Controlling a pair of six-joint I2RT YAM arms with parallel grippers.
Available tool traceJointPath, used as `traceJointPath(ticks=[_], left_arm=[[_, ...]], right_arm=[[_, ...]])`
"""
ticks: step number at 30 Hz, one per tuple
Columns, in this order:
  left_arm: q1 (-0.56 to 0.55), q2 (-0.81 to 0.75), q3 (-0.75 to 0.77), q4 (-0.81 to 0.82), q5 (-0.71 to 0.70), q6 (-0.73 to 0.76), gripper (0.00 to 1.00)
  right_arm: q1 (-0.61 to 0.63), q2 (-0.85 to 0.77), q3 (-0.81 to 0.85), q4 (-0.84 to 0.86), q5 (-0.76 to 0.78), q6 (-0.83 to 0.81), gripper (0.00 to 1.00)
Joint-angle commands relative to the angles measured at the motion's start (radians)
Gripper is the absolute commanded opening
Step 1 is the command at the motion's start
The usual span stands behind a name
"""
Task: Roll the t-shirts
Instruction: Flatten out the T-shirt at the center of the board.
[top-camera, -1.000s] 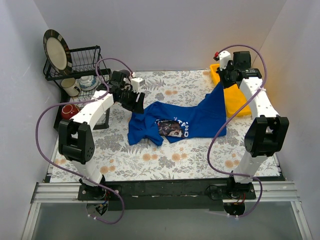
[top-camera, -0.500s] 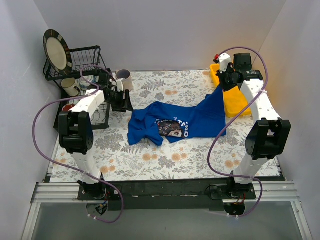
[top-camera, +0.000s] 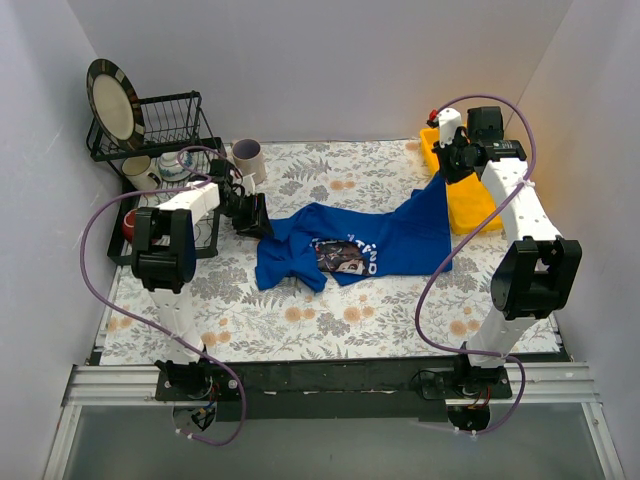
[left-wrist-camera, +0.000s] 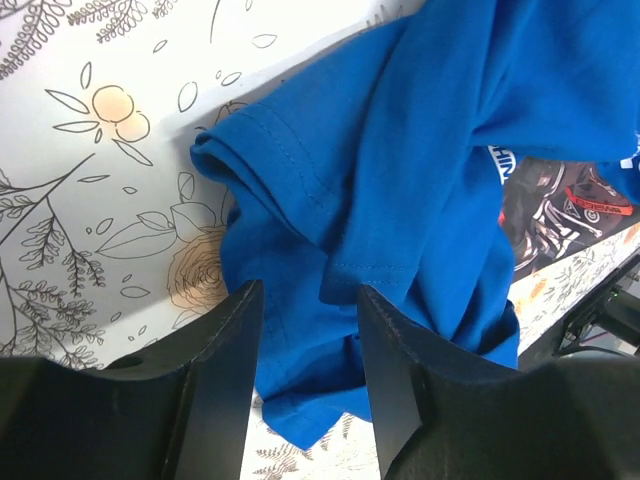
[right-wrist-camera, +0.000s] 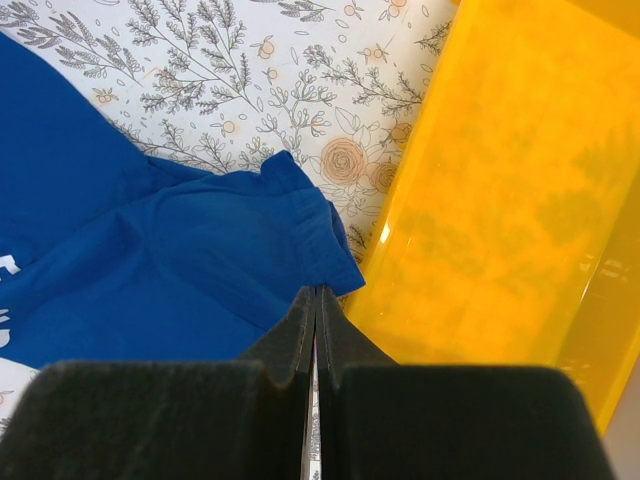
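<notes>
Right pincer first: its fingers are pressed flat together with only a hairline between them, and the blue t-shirt runs right up to the tips, so it looks clamped on a corner of the hem, right at the near wall of the yellow bin. In the overhead view that corner is pulled up into a peak against the bin, and from there the rest of the t-shirt spreads away from the bin across the middle of the flowered tabletop, rumpled and unrolled, with the chest print and white lettering facing up. Over at the end of the t-shirt farthest from the bin, the left pincer hangs with its jaws parted partway and nothing between them; through the gap its own camera shows a folded sleeve with a stitched hem, bunched over more blue cloth. Whether the fingertips touch the fabric I cannot tell. Farther from the bin again, beyond the left pincer, a white mug stands upright on the tabletop, and past it a black wire rack holds a plate on edge.
</notes>
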Motion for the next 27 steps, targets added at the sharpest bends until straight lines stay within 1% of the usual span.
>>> traceJointPath(ticks=[1,4,9,11,15,18,24,27], left_arm=[[-0.001,0.004,0.035,-0.010,0.062,0.007,0.41],[-0.001,0.017,0.048,-0.010,0.092,0.004,0.40],[-0.003,0.039,0.065,-0.012,0.147,-0.001,0.34],[-0.006,0.040,0.064,-0.012,0.150,-0.004,0.34],[-0.007,0.050,0.068,-0.010,0.152,-0.005,0.27],[-0.009,0.051,0.068,-0.015,0.150,-0.005,0.25],[-0.009,0.037,0.058,-0.036,0.106,0.013,0.25],[-0.009,0.028,0.042,-0.035,0.109,0.013,0.25]], right_arm=[[-0.003,-0.042,-0.008,0.008,-0.006,0.003,0.01],[-0.003,-0.037,-0.008,0.008,0.000,0.000,0.01],[-0.003,-0.031,-0.011,0.008,0.001,0.000,0.01],[-0.003,-0.030,-0.013,0.009,0.000,0.000,0.01],[-0.003,-0.025,-0.013,0.012,0.000,0.001,0.01],[-0.003,-0.022,-0.013,0.012,0.001,0.001,0.01],[-0.003,-0.019,-0.008,0.015,0.001,0.001,0.01],[-0.003,-0.016,-0.008,0.020,0.000,0.001,0.01]])
